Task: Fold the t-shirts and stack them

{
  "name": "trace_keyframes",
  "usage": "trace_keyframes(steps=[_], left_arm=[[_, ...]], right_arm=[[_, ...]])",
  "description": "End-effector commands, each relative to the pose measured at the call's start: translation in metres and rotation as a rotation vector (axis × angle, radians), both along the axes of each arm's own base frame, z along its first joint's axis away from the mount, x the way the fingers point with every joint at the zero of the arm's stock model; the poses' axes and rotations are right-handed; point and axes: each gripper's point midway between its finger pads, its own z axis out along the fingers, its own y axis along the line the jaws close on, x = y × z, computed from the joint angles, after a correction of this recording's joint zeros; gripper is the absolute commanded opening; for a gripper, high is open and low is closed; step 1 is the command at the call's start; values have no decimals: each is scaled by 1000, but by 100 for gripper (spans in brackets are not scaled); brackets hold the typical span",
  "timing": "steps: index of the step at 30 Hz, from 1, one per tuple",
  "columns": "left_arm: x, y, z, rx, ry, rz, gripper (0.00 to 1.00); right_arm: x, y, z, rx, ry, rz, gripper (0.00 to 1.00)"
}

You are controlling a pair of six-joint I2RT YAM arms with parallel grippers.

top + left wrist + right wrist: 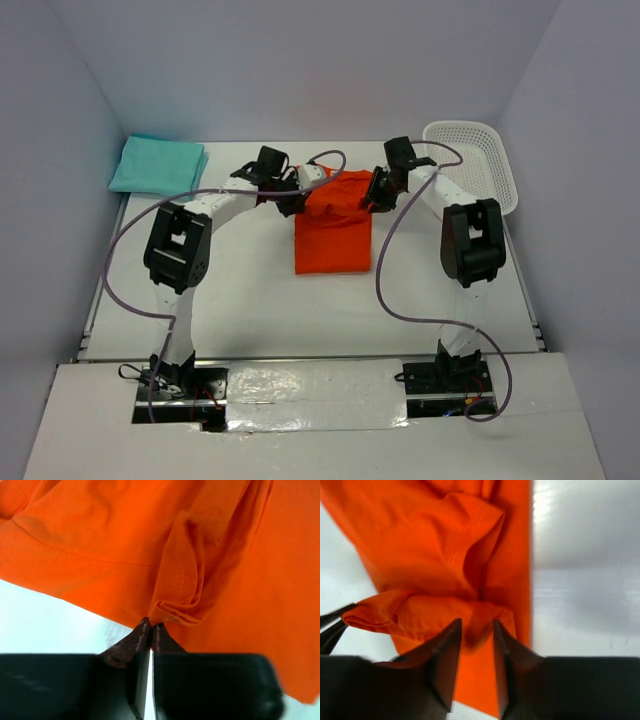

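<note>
The orange t-shirt [335, 240] lies mid-table as a narrow folded strip, its far end bunched up between the two grippers. My left gripper [292, 200] is at that end's left corner. In the left wrist view, my left gripper [151, 624] has its tips almost together, pinching a small hemmed fold of the orange t-shirt [175, 605]. My right gripper [378, 192] is at the right corner. Seen from the right wrist, my right gripper [476, 622] has its jaws apart, with a loose fold of the orange t-shirt [445, 555] lying between them. A teal t-shirt [158, 165] lies folded at the back left.
A white mesh basket [475, 160] stands at the back right corner, close behind the right arm. Purple cables loop from both arms over the near half of the table [280, 310]. Walls close in the left, back and right sides.
</note>
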Motion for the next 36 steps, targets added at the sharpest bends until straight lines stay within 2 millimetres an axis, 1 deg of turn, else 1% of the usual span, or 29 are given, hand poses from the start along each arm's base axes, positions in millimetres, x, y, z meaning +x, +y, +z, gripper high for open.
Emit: trace_keyframes(steps=[1, 2, 3, 4, 5, 6, 8, 9, 11, 12, 13, 14, 15, 16, 17, 18, 19, 20, 21, 22, 23, 24, 26, 27, 29, 31, 32, 34, 36], left_arm=[[44, 3, 8, -33, -58, 148, 22], [56, 13, -2, -21, -36, 237, 28], [71, 17, 11, -31, -55, 280, 29], [80, 23, 16, -38, -52, 316, 30], [86, 29, 11, -48, -22, 366, 35], [98, 41, 24, -65, -29, 404, 41], [105, 50, 34, -86, -26, 444, 46], [108, 57, 41, -97, -30, 458, 53], [107, 60, 57, -129, -48, 460, 55], [103, 62, 57, -135, -39, 457, 55], [100, 63, 59, -137, -42, 453, 55], [98, 65, 74, -148, -69, 447, 53], [89, 64, 70, -144, -55, 424, 52], [82, 64, 83, -136, -95, 369, 50], [72, 60, 85, -137, -93, 315, 45], [53, 52, 75, -129, -72, 243, 44], [34, 40, 91, -125, -148, 80, 45], [10, 22, 85, -89, -149, -20, 47], [-16, 17, 60, -26, -132, -109, 50], [-34, 14, 60, 27, -169, -188, 51], [-49, 10, 51, 104, -245, -346, 56], [-83, 6, 26, 144, -186, -453, 59], [-107, 0, 23, 117, -238, -637, 81], [-121, 4, 14, 119, -209, -694, 82], [-132, 1, 6, 112, -246, -800, 84], [-137, -2, 0, 120, -285, -863, 84], [-144, -5, -9, 137, -282, -884, 84], [-142, -12, -18, 168, -324, -904, 84], [-149, -16, -31, 198, -326, -931, 83]], right_arm=[[24, -18, 0, -43, -30, -42, 42], [29, -19, 0, -37, -34, -48, 49], [35, -24, 5, -36, -51, -54, 50], [38, -26, 10, -43, -64, -49, 51], [45, -33, 23, -82, -93, -63, 52], [48, -37, 33, -106, -114, -61, 52], [45, -42, 46, -154, -152, -33, 52], [41, -42, 69, -167, -207, -26, 50], [19, -24, 64, -192, -229, 50, 45], [8, -19, 78, -198, -265, 64, 43], [-1, -9, 77, -192, -270, 98, 40], [-19, 8, 62, -182, -243, 147, 31], [-27, 16, 64, -163, -250, 169, 27], [-37, 31, 57, -114, -237, 218, 23], [-44, 41, 53, -80, -208, 229, 19], [-49, 44, 47, -54, -174, 223, 19], [-64, 43, 35, -24, -103, 225, 22], [-70, 39, 35, -10, -88, 200, 34], [-76, 34, 32, 4, -71, 163, 43], [-82, 31, 32, 9, -81, 146, 50], [-93, 27, 29, 19, -94, 136, 61], [-101, 28, 25, 40, -81, 128, 65], [-116, 28, 10, 59, -41, 139, 69], [-122, 31, 4, 76, -24, 150, 69], [-134, 39, -14, 127, 17, 163, 66], [-142, 37, -31, 126, 52, 145, 63], [-144, 35, -36, 114, 59, 137, 63], [-146, 31, -49, 99, 80, 120, 62], [-146, 30, -55, 93, 96, 113, 60]])
